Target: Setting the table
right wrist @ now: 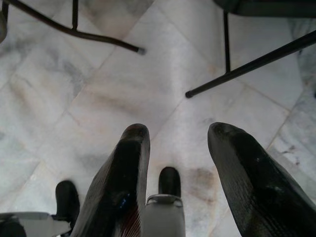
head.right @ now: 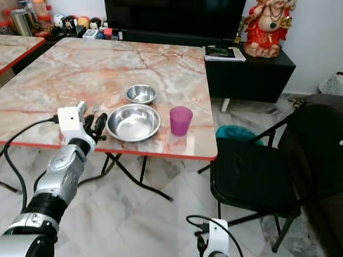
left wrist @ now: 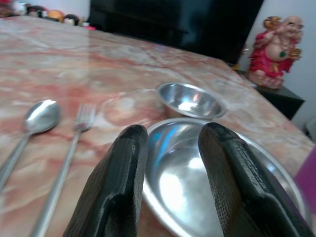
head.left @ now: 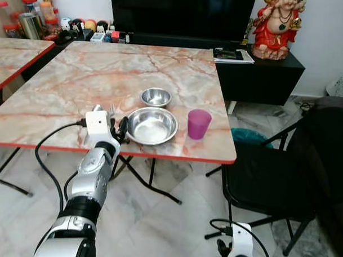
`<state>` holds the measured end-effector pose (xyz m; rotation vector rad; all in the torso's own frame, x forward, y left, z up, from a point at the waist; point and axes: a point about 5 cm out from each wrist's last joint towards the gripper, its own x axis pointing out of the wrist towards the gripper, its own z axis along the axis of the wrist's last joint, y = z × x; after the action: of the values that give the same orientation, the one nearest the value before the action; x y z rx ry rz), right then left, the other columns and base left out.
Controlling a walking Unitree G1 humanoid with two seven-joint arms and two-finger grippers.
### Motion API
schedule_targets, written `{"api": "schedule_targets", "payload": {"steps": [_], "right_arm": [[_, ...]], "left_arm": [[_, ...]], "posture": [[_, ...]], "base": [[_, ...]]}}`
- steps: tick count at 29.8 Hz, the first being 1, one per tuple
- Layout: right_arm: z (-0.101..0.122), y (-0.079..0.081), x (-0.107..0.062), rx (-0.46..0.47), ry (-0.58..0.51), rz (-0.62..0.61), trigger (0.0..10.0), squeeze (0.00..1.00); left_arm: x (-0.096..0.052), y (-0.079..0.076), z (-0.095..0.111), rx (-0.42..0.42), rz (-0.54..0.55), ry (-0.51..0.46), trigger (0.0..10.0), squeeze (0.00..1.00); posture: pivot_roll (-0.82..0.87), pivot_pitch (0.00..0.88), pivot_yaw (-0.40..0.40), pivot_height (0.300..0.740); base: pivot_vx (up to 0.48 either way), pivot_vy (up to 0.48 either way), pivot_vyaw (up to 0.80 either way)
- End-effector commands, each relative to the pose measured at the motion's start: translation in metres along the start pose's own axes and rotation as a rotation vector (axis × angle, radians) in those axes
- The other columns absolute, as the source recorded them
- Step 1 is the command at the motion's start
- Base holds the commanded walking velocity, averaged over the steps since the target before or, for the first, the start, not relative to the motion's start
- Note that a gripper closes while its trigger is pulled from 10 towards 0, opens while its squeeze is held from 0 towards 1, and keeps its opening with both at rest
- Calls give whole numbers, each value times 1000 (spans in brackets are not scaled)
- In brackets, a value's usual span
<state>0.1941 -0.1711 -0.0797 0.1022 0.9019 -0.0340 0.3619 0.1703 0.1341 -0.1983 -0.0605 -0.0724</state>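
A wide steel bowl [head.left: 152,125] sits near the front edge of the marble table [head.left: 77,80]. A small steel bowl [head.left: 155,97] stands just behind it and a purple cup [head.left: 198,124] to its right. A fork [left wrist: 81,121] and a spoon [left wrist: 39,116] lie side by side left of the wide bowl. My left gripper [head.left: 122,128] hovers low at the wide bowl's left rim, open, with nothing between its fingers [left wrist: 123,168]. My right gripper [right wrist: 177,143] hangs idle over the floor, open.
A black folding chair [head.left: 271,171] stands right of the table. A second marble table [head.left: 10,55] adjoins on the left. Behind are a black cabinet [head.left: 263,69] with a red statue [head.left: 275,25], a dark screen and several jars.
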Motion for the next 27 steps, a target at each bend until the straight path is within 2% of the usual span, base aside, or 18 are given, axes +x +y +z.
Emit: {"api": "schedule_targets", "payload": {"steps": [1,27], "right_arm": [[3,-3,0,-10,-9,-7,10000,0],[3,0,0,-23,-5,6,10000,0]], "left_arm": [[3,-3,3,-8,-7,-7,10000,0],[7,-13,17,7,-49,-55,10000,0]], "posture": [[10,0,-34,740],[17,0,-42,740]], "base": [[281,0,0],[286,0,0]]}}
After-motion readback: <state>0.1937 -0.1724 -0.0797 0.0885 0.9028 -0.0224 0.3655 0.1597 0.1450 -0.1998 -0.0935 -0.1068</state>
